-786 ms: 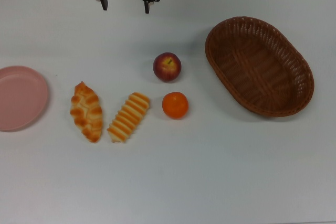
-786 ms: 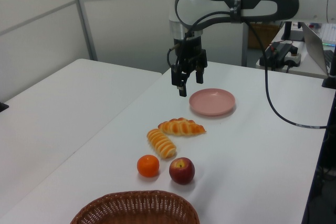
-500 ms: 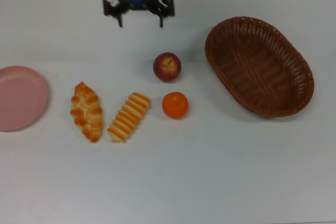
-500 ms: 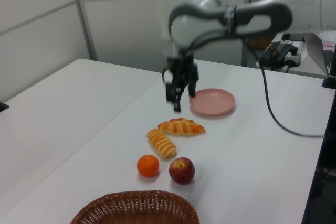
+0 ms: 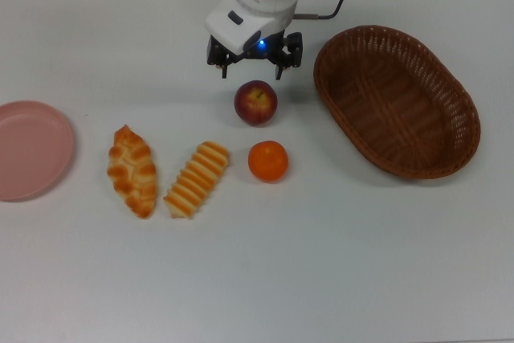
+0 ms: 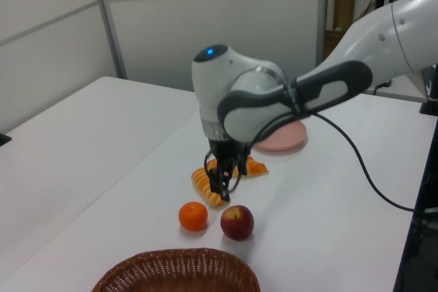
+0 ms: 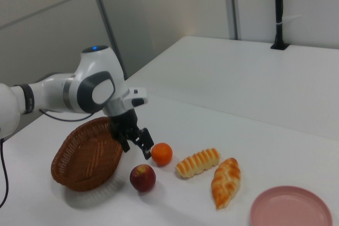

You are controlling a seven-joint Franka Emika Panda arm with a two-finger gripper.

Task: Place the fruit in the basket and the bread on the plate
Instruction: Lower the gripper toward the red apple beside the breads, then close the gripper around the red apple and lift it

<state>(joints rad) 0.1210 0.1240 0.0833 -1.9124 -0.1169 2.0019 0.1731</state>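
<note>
Desk (image 5: 337, 279): white, carries everything.
Tool (image 5: 251, 67): fingers apart, holding nothing, above the apple (image 5: 255, 103).
Orange (image 5: 267, 161): just past the apple.
Basket (image 5: 396, 100): on the top view's right of the tool.

In the right view I take the apple (image 7: 142, 177) as my landmark. The gripper (image 7: 136, 146) hangs just above it with its fingers spread apart and pointing down, holding nothing. The orange (image 7: 161, 154) lies just to the right of the apple and a little farther back. The basket (image 7: 85, 157) stands to the apple's left, close to it. To the right of the apple I see the ridged pastry (image 7: 197, 162), then the braided pastry (image 7: 225, 181), and farthest right the pink plate (image 7: 290, 211).
</note>
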